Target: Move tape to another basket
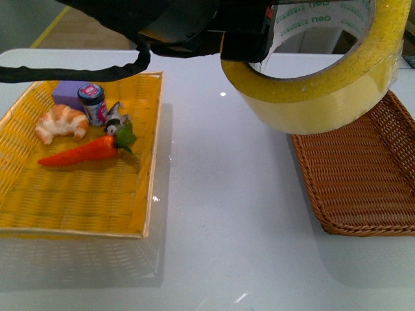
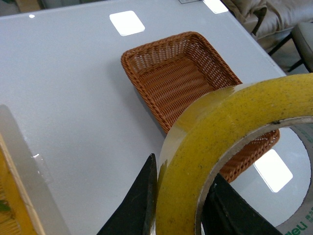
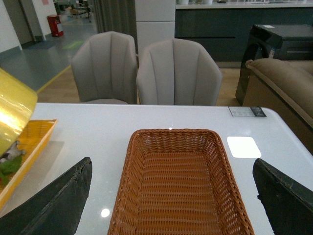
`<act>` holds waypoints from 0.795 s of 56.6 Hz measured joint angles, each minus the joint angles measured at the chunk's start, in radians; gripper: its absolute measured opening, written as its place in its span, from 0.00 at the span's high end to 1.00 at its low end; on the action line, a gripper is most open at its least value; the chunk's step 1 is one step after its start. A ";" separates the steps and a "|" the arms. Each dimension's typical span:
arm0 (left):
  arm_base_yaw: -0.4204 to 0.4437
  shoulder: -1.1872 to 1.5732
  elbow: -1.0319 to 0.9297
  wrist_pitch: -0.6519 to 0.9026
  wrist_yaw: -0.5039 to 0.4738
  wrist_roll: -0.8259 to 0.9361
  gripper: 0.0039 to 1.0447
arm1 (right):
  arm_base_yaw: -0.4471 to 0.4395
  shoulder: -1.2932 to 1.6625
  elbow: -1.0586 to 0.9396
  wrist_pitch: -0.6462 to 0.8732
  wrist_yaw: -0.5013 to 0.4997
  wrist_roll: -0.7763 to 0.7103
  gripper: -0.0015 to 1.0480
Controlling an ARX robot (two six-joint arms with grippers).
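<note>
On the left of the white table lies a bright yellow basket. At its far end it holds a croissant, a purple block, a small jar and a little toy figure. An orange carrot lies just nearer.

To the right of these, the left gripper is high above the table. Its jaws are narrowly parted and pinch the wall of the tape, one black finger outside the roll and the other inside its core. The tape is in the air, touching neither basket. It is held on edge, and green lettering shows on its white core. In the front view it looms close and overlaps the far left corner of the brown basket.

That basket sits on the right of the table, well apart from the yellow one. The right gripper hovers at the basket's near end with its jaws spread wide, gripping nothing.
</note>
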 joint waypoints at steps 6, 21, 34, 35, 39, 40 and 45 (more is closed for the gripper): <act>-0.002 -0.002 -0.001 0.000 -0.005 0.000 0.85 | 0.000 0.000 0.000 0.000 0.000 0.000 0.09; -0.001 0.000 -0.003 -0.003 -0.008 0.004 0.85 | -0.066 0.323 0.096 -0.003 -0.217 0.412 0.09; 0.003 0.005 -0.003 -0.010 -0.012 0.011 0.85 | 0.016 0.734 0.154 0.470 -0.416 0.606 0.09; 0.003 0.005 -0.003 -0.011 -0.012 0.012 0.85 | 0.024 0.752 0.157 0.487 -0.423 0.607 0.09; 0.003 0.006 -0.003 -0.014 -0.011 0.013 0.85 | 0.069 0.864 0.167 0.606 -0.481 0.614 0.09; 0.004 0.007 -0.003 -0.014 -0.010 0.014 0.85 | 0.074 0.879 0.168 0.622 -0.487 0.614 0.09; 0.004 0.007 -0.003 -0.014 -0.005 0.016 0.85 | 0.098 0.987 0.178 0.731 -0.535 0.619 0.09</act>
